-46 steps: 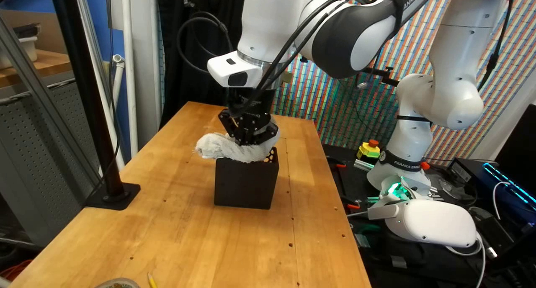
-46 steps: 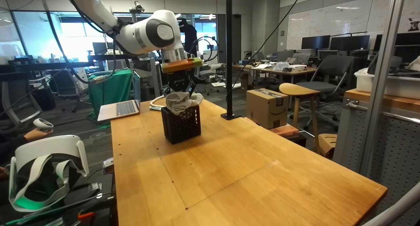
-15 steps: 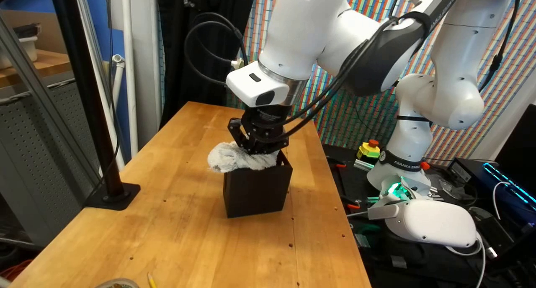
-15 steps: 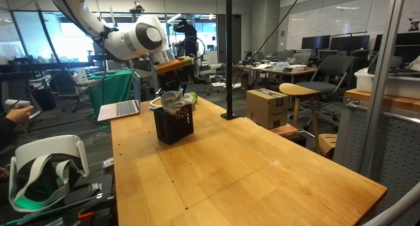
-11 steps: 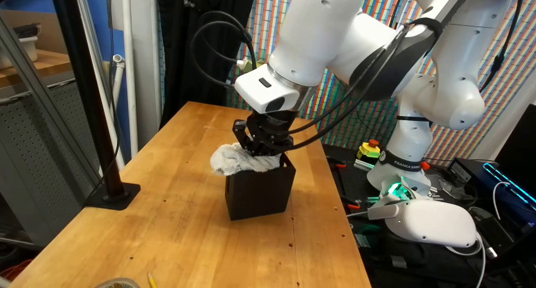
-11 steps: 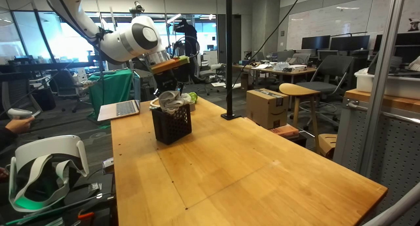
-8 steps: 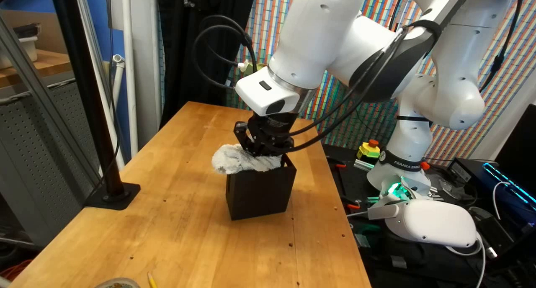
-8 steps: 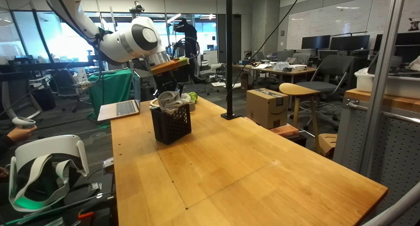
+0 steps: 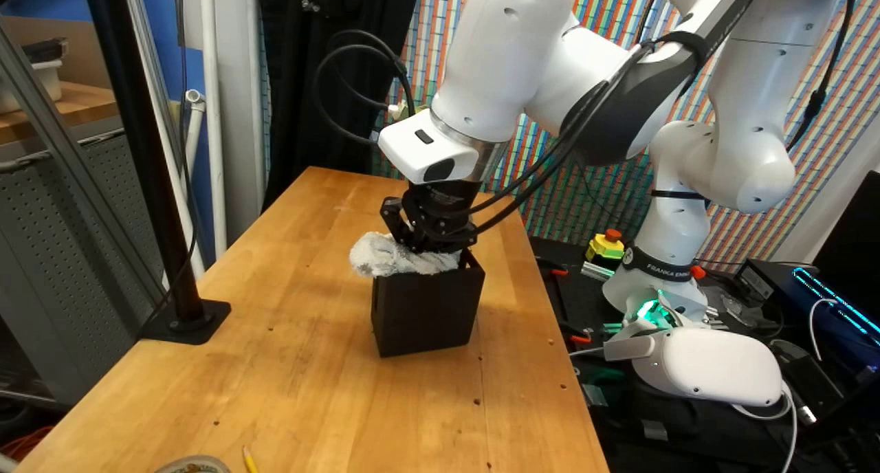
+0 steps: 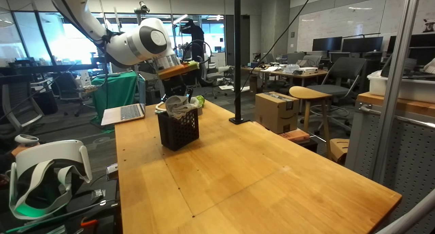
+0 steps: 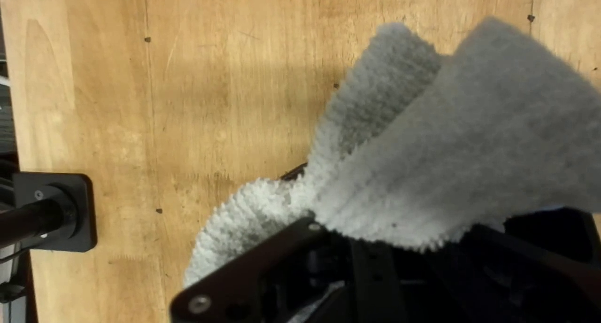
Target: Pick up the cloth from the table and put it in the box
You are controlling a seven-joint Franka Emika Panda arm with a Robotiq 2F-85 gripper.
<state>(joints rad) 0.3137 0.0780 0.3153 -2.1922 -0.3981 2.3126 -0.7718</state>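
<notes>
Wrist view and exterior views alike have the hand (image 9: 416,246) closed on a bunched fold of the cloth (image 11: 450,140), its tips hidden in the fabric. That fold should be light and limp, with nothing to break; the fuzzy pile probably grips well, so slipping seems unlikely. Being soft, it will likely crumple under a push rather than slide in whole, and loose ends may catch on an edge. A gathered pinch, as here, looks a fair hold for carrying; to tuck the rest, an overhanging end would be the better place to take or press.

White going to pale grey in shade, it has a short tufted nap and a ragged-looking border. In the wrist view two flaps fan out on one side of the pinch, and a rounded roll bulges on the other.

It lies heaped across the mouth of the black box (image 9: 426,311), one plump end jutting past the rim in an exterior view; how much is inside cannot be told. Below, the box stands on the wooden surface (image 9: 295,363).
</notes>
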